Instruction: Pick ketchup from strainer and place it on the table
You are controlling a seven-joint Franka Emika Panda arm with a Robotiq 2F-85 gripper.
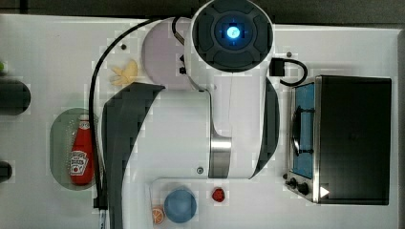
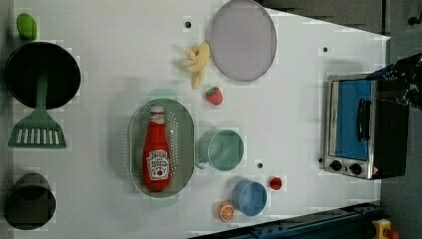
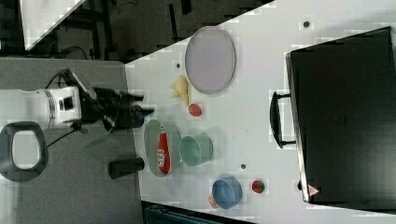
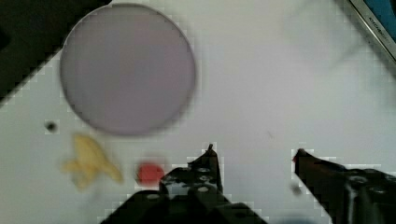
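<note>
Looking down past your gripper, you are seeing its two dark fingers standing spread wide apart with bare white table between them, pinching nothing. Just beyond the fingertips a red strawberry and a peeled yellow banana are lying on the tabletop, and farther off a round lilac plate is sitting near the table edge.

In the left view the ketchup is lying flat inside the pale green strainer, its white cap pointing toward the left view's top and its label facing up. A teal cup is standing just beside the strainer on the left view's right, with a blue bowl, an orange slice and a second small red fruit lower down. A toaster oven is sitting well apart at the left view's right.

In the right view your arm is hanging off to the right view's left of the strainer
</note>
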